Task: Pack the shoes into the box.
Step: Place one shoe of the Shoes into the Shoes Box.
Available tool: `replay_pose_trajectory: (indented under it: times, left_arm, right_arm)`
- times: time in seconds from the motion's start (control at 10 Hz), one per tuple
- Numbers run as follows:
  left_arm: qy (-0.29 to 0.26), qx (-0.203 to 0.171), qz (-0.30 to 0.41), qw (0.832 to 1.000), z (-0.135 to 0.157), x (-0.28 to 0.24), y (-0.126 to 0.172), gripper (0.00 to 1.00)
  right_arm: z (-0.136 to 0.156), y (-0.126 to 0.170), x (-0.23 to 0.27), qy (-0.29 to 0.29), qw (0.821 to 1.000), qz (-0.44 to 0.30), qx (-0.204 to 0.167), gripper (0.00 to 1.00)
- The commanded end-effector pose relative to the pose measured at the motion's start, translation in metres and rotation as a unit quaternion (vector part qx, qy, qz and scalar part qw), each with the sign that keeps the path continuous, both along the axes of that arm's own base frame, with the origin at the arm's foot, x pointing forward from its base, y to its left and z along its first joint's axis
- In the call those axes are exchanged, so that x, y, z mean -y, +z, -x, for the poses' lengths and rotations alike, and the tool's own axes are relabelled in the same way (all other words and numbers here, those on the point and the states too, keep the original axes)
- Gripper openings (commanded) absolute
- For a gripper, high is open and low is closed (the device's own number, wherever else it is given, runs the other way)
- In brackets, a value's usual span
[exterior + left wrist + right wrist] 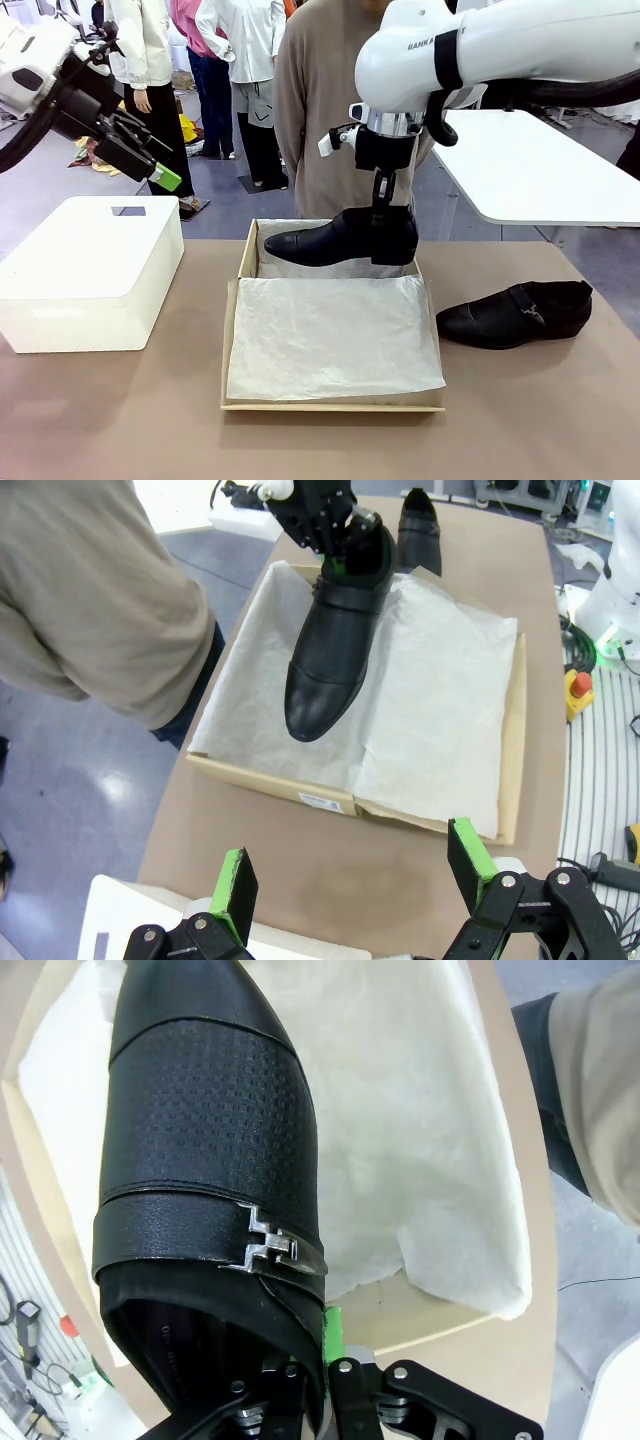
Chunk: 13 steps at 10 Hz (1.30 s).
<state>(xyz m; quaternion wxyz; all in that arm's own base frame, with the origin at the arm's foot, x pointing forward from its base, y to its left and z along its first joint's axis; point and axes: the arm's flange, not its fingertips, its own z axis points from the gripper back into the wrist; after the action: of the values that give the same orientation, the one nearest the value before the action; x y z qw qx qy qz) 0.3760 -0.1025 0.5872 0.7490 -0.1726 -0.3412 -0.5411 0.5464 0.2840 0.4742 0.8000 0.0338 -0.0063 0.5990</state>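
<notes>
My right gripper [384,208] is shut on the heel rim of a black dress shoe [340,240], holding it level over the far end of the tan box [330,402], toe pointing to picture left. From the right wrist, that shoe [205,1160] with its strap and metal buckle hangs above the white tissue paper [400,1140]. The other shoe [515,315] lies on the table to the right of the box. My left gripper [350,875] is open, raised at the far left above the white bin, and looks down on the box [330,800] and the held shoe [335,645].
A white plastic bin [90,270] with a lid stands on the table's left. A person in a beige top [320,120] stands at the far edge right behind the box. A white table [540,170] is beyond on the right.
</notes>
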Motion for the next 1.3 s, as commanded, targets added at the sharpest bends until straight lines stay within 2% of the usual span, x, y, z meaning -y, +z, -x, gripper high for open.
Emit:
replay_pose_trajectory:
  times: [0.0,0.5,1.2]
  left_arm:
    - [-0.008,0.003,0.006,1.000,0.000,-0.002,0.000,1.00]
    - [-0.008,0.003,0.006,1.000,0.000,-0.002,0.000,1.00]
    - [-0.008,0.003,0.006,1.000,0.000,-0.002,0.000,1.00]
  right_arm:
    - [-0.010,-0.002,-0.009,0.005,1.000,0.012,0.019,0.00]
    - [-0.027,-0.021,-0.027,0.030,0.999,0.014,0.009,0.00]
    - [-0.060,-0.060,-0.025,0.040,0.999,0.005,0.018,0.00]
